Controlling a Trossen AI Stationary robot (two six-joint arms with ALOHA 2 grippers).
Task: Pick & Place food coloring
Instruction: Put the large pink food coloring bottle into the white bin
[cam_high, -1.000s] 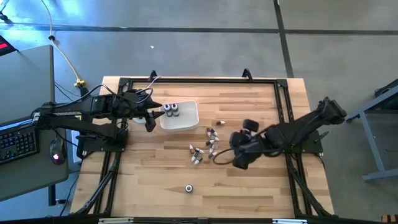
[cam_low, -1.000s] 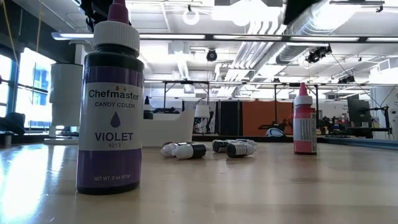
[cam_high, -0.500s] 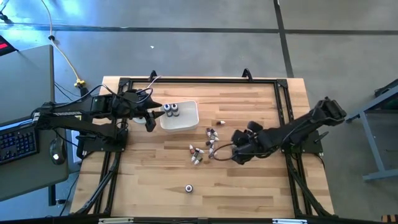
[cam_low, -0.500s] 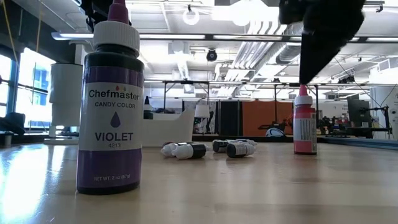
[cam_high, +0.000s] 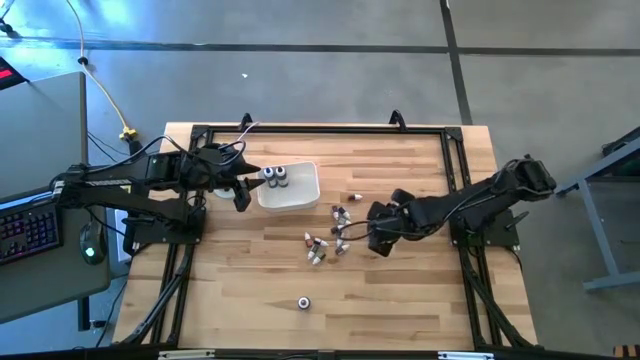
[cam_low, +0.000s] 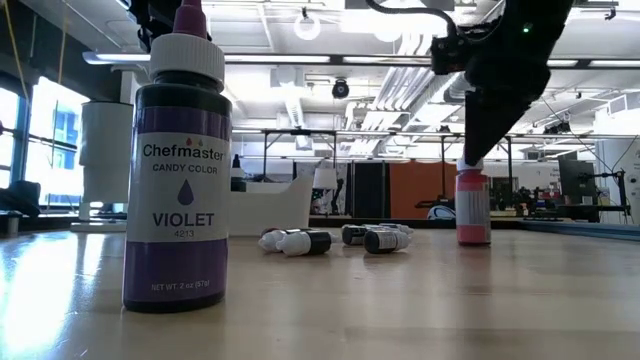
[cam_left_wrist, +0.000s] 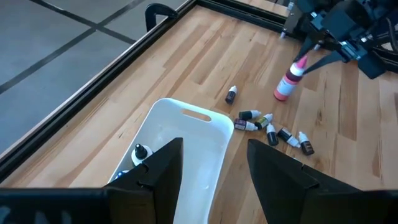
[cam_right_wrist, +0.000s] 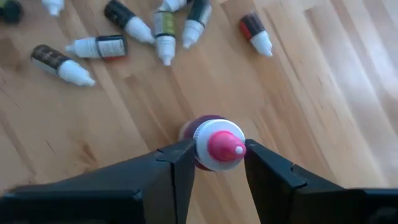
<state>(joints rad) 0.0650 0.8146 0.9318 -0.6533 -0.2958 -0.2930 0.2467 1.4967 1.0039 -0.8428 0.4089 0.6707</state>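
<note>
Standing nearest the low camera on the pale wooden table (cam_low: 400, 310) was a violet bottle (cam_low: 177, 170), upright, with a white collar and purple tip; the high view showed it (cam_high: 304, 302) alone near the front edge. Beyond it lay the cluster of small dropper bottles (cam_low: 330, 240), on their sides, which the high view placed (cam_high: 328, 238) near the middle of the table between the violet bottle and the white tray (cam_high: 290, 187). Two dark-capped bottles (cam_high: 275, 177) stood inside that tray. Just to the right of the cluster stood a pink bottle (cam_low: 473, 205), upright on the wood. The right gripper (cam_right_wrist: 216, 163) had its fingers (cam_right_wrist: 177, 168) on either side of the pink bottle's white collar and pink tip (cam_right_wrist: 219, 144), close against the cap; whether they gripped it I could not tell. The left gripper (cam_left_wrist: 212, 163) hovered at the tray's left end, its jaws apart and holding nothing. One lone small bottle (cam_high: 353, 197) lay a little past the cluster, toward the table's far edge. Behind the table the low view showed a workshop with ceiling lights (cam_low: 400, 20), ducts and an orange wall (cam_low: 420, 190).
</note>
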